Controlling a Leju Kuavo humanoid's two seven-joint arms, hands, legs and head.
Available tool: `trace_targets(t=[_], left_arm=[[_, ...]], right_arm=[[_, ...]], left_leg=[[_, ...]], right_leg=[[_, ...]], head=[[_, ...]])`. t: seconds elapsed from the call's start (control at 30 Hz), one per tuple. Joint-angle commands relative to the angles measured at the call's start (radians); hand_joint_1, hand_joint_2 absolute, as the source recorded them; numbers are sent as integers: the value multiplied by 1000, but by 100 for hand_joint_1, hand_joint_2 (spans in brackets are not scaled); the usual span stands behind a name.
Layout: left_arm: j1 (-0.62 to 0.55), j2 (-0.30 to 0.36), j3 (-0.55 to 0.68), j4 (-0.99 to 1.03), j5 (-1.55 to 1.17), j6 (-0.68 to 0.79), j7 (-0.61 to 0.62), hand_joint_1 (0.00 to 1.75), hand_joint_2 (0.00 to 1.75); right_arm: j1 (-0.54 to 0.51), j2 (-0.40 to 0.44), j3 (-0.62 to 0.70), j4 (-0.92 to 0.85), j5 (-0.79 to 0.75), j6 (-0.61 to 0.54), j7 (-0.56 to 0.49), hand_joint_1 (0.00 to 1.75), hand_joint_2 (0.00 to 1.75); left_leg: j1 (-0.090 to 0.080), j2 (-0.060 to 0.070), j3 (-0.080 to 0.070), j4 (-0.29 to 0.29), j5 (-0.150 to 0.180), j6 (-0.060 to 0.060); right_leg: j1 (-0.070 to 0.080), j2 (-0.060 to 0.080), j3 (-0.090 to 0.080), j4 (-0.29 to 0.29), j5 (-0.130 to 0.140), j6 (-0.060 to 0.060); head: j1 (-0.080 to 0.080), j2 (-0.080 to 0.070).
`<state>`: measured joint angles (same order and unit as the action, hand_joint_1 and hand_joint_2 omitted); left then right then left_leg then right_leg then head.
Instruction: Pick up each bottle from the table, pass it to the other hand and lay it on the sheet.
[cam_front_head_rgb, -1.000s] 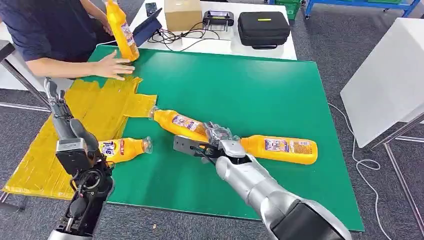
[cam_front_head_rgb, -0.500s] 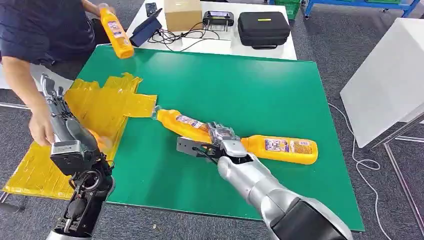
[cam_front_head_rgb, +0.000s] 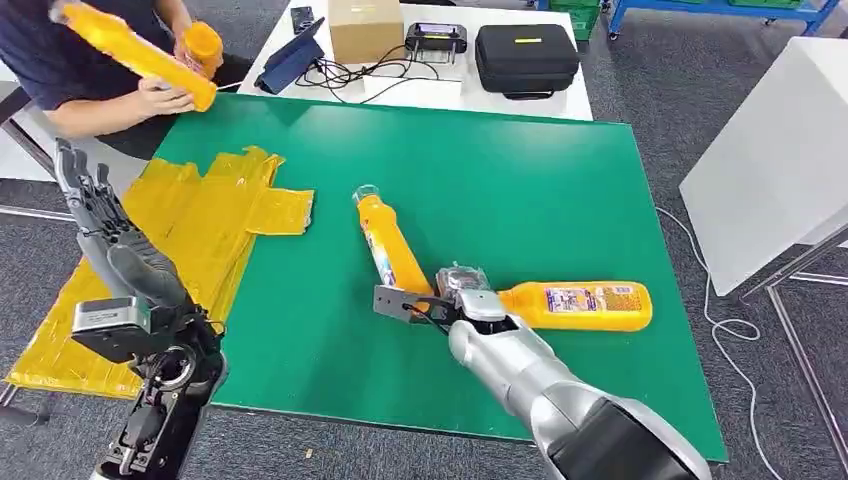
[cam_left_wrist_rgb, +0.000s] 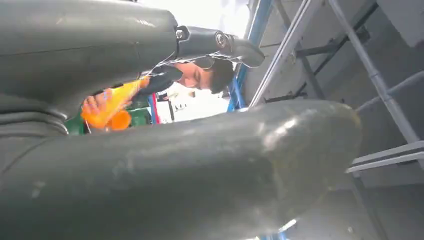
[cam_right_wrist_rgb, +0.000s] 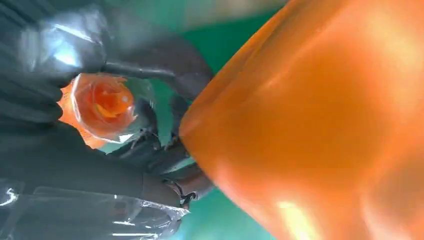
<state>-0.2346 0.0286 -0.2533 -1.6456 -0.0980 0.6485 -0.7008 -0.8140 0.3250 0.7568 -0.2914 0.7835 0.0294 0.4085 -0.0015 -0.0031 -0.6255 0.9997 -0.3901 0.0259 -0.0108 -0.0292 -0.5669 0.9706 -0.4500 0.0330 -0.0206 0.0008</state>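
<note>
While the person (cam_front_head_rgb: 95, 60) at the far left corner holds two bottles off the table, the rest runs left to right:

left hand (cam_front_head_rgb: 85, 200): raised above the yellow sheet (cam_front_head_rgb: 190, 220), fingers straight and apart, nothing in it.

yellow sheet: crumpled film on the table's left side, no bottle on it.

tilted bottle (cam_front_head_rgb: 392, 248): lies on the green table (cam_front_head_rgb: 520, 190), cap toward the far side, base at the right hand.

right hand (cam_front_head_rgb: 450, 295): low between the two bottles, touching them; the wrist view shows fingers by an orange body and a clear cap, but whether it grips I cannot tell.

right bottle (cam_front_head_rgb: 585, 305): lies flat, neck toward the hand.

contents: both look full of orange liquid, capped.

handling: probably heavy, smooth, stiff plastic that rolls; best taken around mid-body, not the cap.
</note>
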Motion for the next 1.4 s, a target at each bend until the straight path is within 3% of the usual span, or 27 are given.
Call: trace_targets(t=[0.03, 0.13, 0.17, 0.23, 0.27, 0.63, 0.7, 0.77, 0.9, 1.0, 1.17, 1.2, 1.23, 1.4], left_arm=[[-34, 6, -33, 7, -1, 3, 3, 0, 0], [-37, 9, -36, 4, 2, 9, 3, 0, 0], [-37, 11, -38, 4, 0, 10, 3, 0, 0], [-36, 10, -37, 5, 3, 6, 3, 0, 0], [-36, 6, -36, 8, 0, 5, 3, 0, 0], [5, 0, -3, 9, -18, 32, 3, 0, 0], [26, 14, 11, -8, -22, 40, 3, 0, 0], [38, 18, 18, -17, -14, 33, 3, 0, 0], [48, 17, 22, -25, -26, 25, 3, 0, 0], [47, 21, 6, -29, -30, 31, 3, 0, 0], [47, 21, 6, -29, -30, 31, 3, 0, 0], [44, 24, -5, -30, -24, 36, 3, 0, 0], [41, 27, -11, -28, -13, 32, 3, 0, 0], [14, 63, -34, -35, 36, 38, 3, 0, 0]], right_arm=[[10, -20, -24, 66, 10, 13, 20, 175, 175], [5, -13, -30, 69, 17, 16, 28, 175, 175], [3, -14, -31, 69, 22, 16, 33, 0, 175], [-6, -18, -42, 67, 18, 4, 42, 0, 175], [-13, -21, -57, 62, 11, -18, 47, 0, 0], [-168, -53, -112, -61, 67, -117, 97, 0, 0], [-149, -78, -178, -264, 123, -70, 101, 0, 0], [-135, -90, -193, -356, 148, -24, 119, 0, 0], [-44, -100, -340, -685, 150, 73, 45, 0, 0], [-30, -83, -409, -696, 132, -3, -45, 0, 0], [-30, -83, -409, -696, 132, -3, -45, 0, 0], [-43, -61, -435, -600, 89, -28, -125, 0, 0], [-54, -51, -443, -539, 64, -17, -144, 0, 175], [-127, 24, -411, -109, 36, -85, -192, 0, 175]], left_leg=[[1, -3, 5, -1, -1, -2], [1, -3, 5, 0, -1, -1], [1, -2, 3, 0, 0, -1], [0, -3, 4, -1, 0, -1], [1, -3, 5, 0, -1, -2], [0, 1, 4, 2, -2, -1], [0, 1, 2, 1, 0, -1], [0, 2, 3, 2, -2, -2], [1, 0, 2, 2, -1, -1], [1, -2, 4, 3, -3, -2], [1, -2, 1, 0, -1, -1], [1, -1, 3, 1, -1, -1], [1, -1, 5, 1, -2, -2], [0, 2, 6, -1, -2, -2]], right_leg=[[1, -1, 8, -2, -2, -1], [1, -1, 6, -2, -2, -1], [0, -1, 5, -1, -1, -1], [0, -1, 5, -1, -1, -1], [0, -1, 7, -1, -2, -1], [0, 3, 5, 1, -2, -1], [0, 3, 2, 1, 0, -1], [0, 4, 4, 2, -2, -1], [1, 2, 3, 1, -1, -1], [1, 1, 6, 1, -3, -2], [1, 0, 3, -1, -1, -1], [1, 1, 5, -1, -2, -1], [1, 2, 7, 0, -2, -1], [1, 4, 7, -1, -1, -2]], head=[[0, 0], [0, 0], [0, 0], [0, 0], [0, 0], [0, 0], [0, 0], [0, 0], [0, 0], [0, 0], [1, 0], [0, 0], [1, 0], [0, 0]])
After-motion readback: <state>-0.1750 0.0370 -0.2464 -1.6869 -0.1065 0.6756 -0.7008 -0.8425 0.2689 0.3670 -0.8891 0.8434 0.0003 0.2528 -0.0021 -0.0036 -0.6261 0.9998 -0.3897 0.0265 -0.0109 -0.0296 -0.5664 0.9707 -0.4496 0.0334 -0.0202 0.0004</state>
